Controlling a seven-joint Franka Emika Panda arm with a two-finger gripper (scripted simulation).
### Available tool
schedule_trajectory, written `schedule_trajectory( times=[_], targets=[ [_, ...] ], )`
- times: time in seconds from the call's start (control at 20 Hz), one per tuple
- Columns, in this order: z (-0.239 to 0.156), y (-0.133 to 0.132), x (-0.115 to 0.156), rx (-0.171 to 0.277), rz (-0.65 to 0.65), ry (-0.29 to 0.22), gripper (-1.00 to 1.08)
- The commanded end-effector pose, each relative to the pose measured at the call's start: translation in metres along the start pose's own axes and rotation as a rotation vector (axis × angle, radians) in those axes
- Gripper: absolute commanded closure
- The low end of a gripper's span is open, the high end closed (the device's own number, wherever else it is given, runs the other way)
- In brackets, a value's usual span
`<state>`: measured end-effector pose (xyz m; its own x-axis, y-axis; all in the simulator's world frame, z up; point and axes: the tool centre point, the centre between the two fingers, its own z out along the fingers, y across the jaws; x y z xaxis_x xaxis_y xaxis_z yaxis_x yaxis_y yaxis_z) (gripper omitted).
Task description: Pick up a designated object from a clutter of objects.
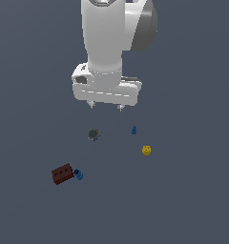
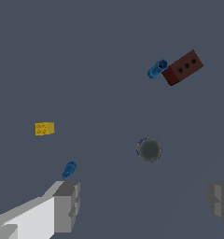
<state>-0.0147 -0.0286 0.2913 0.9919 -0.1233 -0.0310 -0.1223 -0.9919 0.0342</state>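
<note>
Franka arm's hand (image 1: 106, 106) hanging above the counter (image 1: 192, 200), fingers spread wide with nothing between them; in the wrist view, one grey fingertip (image 2: 67, 205) near the frame's edge and the other (image 2: 220, 203) far across from it.

Designated object, a narrow blue upright piece (image 1: 134, 129) with a tapered top, standing alone on the counter, at about 4 o'clock from the hand in the exterior view, untouched. In the wrist view, same piece (image 2: 69, 169) just beside one fingertip, outside the gap.

Yellow lump (image 1: 146, 150) at roughly 5 o'clock from the narrow blue piece, near but apart; boxy-looking in the wrist view (image 2: 44, 128).

Dark grey round lump (image 1: 93, 135) below the hand, at about 9 o'clock from the narrow blue piece, with a sliver of blue at its edge.

Dark red-brown brick (image 1: 62, 174) well apart at about 7 o'clock from the grey lump, small holes on one face; chunkier blue piece (image 1: 78, 175) touching its end at 3 o'clock.
</note>
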Motion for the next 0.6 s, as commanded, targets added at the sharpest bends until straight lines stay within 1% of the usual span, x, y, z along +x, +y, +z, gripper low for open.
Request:
schedule_trajectory(
  times=[0.0,0.55],
  targets=[
    [0.009,-0.006,-0.001,0.000,0.029,0.001,-0.92],
    [0.062,-0.044,-0.012,0.003,0.213,0.011,-0.92]
  ],
)
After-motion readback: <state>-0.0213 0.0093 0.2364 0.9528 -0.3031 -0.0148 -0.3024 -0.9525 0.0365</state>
